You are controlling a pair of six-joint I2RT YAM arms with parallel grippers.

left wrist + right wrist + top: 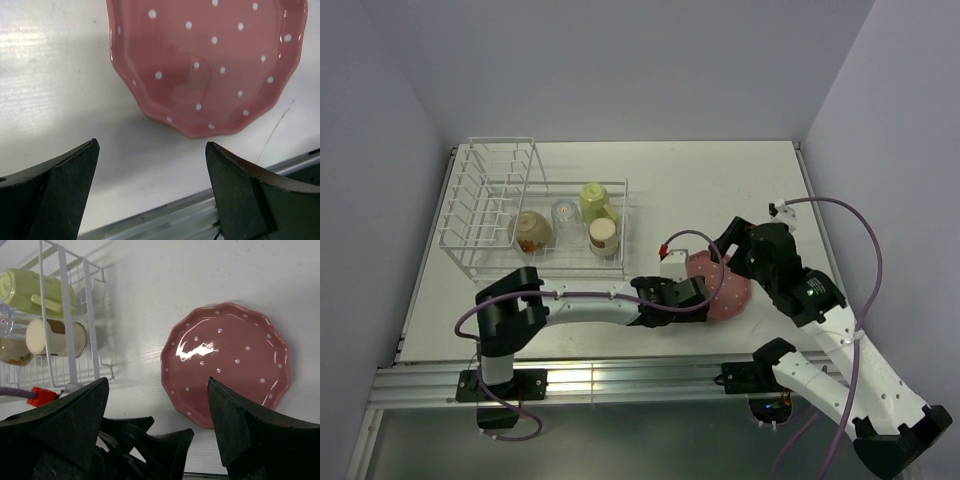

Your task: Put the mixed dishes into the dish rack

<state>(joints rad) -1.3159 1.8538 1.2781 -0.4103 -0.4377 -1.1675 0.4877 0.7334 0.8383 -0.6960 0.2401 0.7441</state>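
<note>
In rack (535, 205): bowl (530, 232), glass (564, 213), mug (596, 202), cup (604, 236) (cup possibly on its side). On table (720, 180), near front edge: plate (227, 362), flat. Jaws apart, empty: left gripper (152, 150), right gripper (157, 385).

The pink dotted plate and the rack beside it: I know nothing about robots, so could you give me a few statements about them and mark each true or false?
1. The pink dotted plate lies on the table, outside the dish rack. True.
2. The left pincer is clamped on the plate. False: it is open, short of the plate's rim and holds nothing.
3. The yellow-green mug is in the rack's low basket. True.
4. A plate stands in the rack's tall slotted section. False: no dish shows in those slots.
5. The right pincer grips the plate. False: it is open with nothing between its fingers.
</note>
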